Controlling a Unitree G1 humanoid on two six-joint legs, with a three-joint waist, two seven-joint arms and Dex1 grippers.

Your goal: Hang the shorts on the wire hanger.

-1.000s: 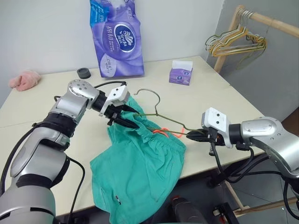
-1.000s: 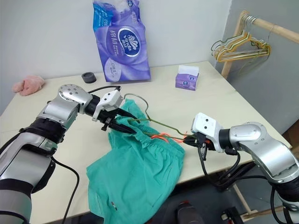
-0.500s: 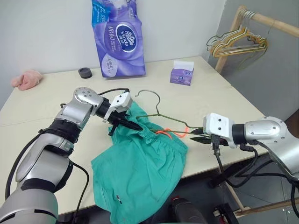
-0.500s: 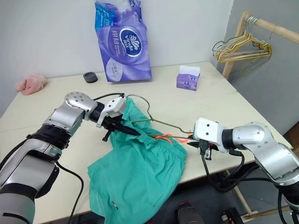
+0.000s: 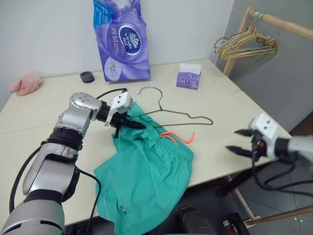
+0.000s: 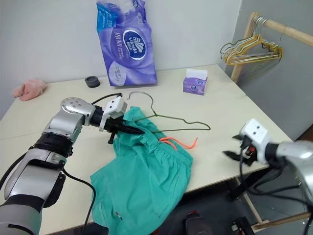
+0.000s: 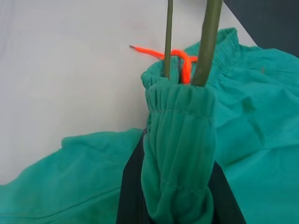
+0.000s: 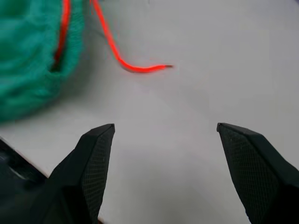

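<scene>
The teal-green shorts (image 5: pixel 146 166) lie crumpled on the table, their legs drooping over the front edge. My left gripper (image 5: pixel 134 125) is shut on a bunched part of the waistband (image 7: pixel 180 121). Two wires of the dark wire hanger (image 5: pixel 186 114) run out of that bunch (image 7: pixel 208 42). The hanger is held up above the table, hook toward the back, its right corner bare past the orange drawstring (image 8: pixel 117 56). My right gripper (image 5: pixel 238 140) is open and holds nothing, hovering off the table's right front edge, apart from the hanger.
A tall purple tissue pack (image 5: pixel 122 39), a black cap (image 5: pixel 87 76) and a small purple tissue box (image 5: pixel 189 77) stand at the back. A pink fuzzy cloth (image 5: pixel 24 84) lies far left. A wooden rack with several hangers (image 5: pixel 247 44) stands right of the table.
My right gripper let go of the hanger's right corner, opened wide and drew back to the right, off the table edge. The hanger stayed up off the table. My left gripper closed on the waistband.
</scene>
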